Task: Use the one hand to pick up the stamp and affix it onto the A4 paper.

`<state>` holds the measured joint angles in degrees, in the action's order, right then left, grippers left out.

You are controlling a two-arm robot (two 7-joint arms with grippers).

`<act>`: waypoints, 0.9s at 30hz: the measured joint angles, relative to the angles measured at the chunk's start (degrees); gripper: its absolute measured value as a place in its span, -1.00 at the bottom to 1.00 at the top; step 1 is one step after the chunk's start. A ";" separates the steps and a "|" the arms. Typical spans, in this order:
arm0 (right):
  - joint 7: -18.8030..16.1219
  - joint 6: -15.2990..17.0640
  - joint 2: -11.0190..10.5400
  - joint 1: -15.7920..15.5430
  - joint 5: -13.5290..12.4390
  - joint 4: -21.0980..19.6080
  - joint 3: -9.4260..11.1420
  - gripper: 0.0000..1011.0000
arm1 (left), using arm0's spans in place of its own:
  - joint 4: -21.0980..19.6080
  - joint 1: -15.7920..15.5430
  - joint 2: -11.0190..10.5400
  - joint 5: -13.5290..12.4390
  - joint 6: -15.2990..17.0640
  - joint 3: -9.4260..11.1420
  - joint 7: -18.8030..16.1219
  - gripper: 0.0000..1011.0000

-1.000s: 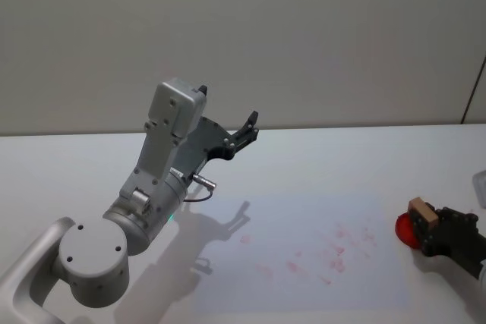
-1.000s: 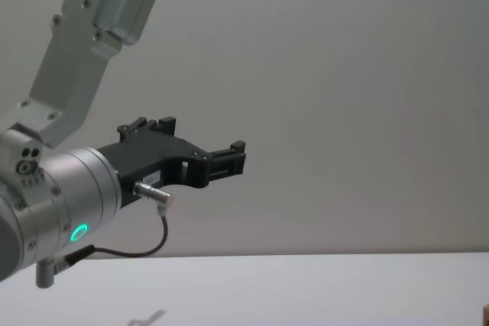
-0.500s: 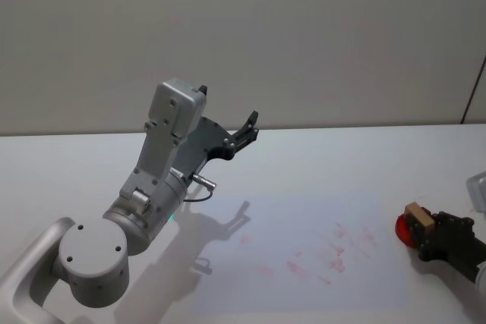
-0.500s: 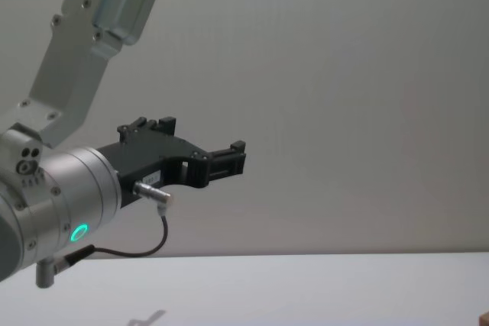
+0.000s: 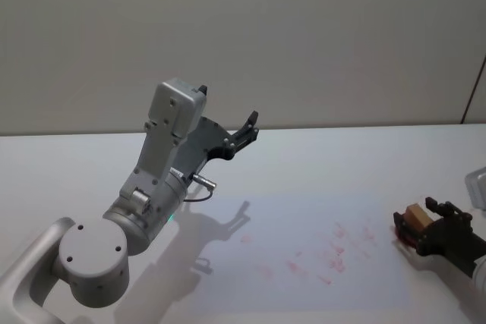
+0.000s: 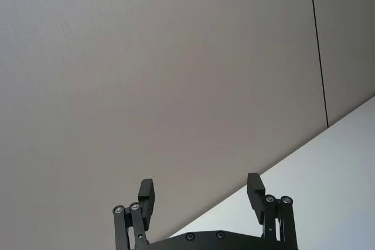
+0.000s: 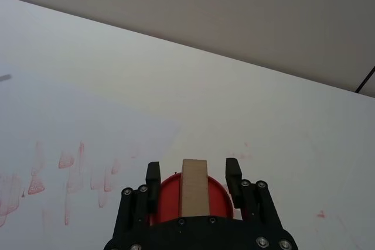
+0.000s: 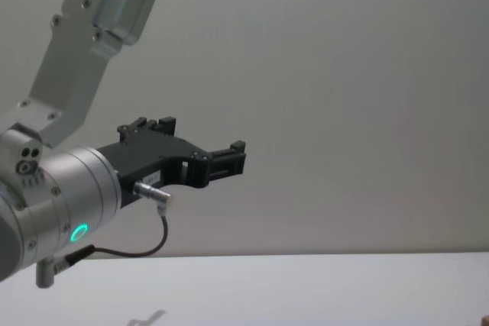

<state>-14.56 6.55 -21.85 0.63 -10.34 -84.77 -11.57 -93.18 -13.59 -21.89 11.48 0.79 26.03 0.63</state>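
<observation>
The stamp (image 7: pixel 194 184), a small tan wooden block, stands upright on a round red ink pad (image 7: pixel 166 196) at the table's right. My right gripper (image 7: pixel 193 171) is open around it, one black finger on each side with a gap to the block. In the head view the stamp (image 5: pixel 415 216) sits between the fingers of the right gripper (image 5: pixel 415 211), just past the right edge of the A4 paper (image 5: pixel 304 218). My left gripper (image 5: pixel 249 123) hangs open and empty, held high over the table's left half, as the chest view (image 8: pixel 237 154) and the left wrist view (image 6: pixel 199 194) also show.
The paper (image 7: pixel 76 109) carries several faint red stamp marks (image 5: pixel 334 252) on its right half. The white thing at the head view's right edge is part of my right arm. The left arm's shadow falls across the paper's left side.
My right gripper has opened, so its fingers now stand clear of the stamp instead of clamping it. The left arm has not moved.
</observation>
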 joint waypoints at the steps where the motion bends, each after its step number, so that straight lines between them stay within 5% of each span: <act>1: 0.11 -0.01 0.08 0.10 -0.01 0.00 -0.01 0.35 | 0.00 0.00 0.00 0.00 0.00 0.00 0.00 0.98; 13: 0.88 0.40 0.66 0.72 -1.76 -1.37 0.11 0.98 | 0.00 0.00 0.00 0.00 0.00 0.00 0.00 0.98; 27: 2.27 1.29 0.96 0.99 -5.20 -4.68 0.82 0.98 | 0.00 0.00 0.00 0.00 0.00 0.00 0.00 0.98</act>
<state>-12.29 7.85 -20.89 1.62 -15.54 -89.45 -10.75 -93.18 -13.59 -21.89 11.48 0.80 26.02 0.63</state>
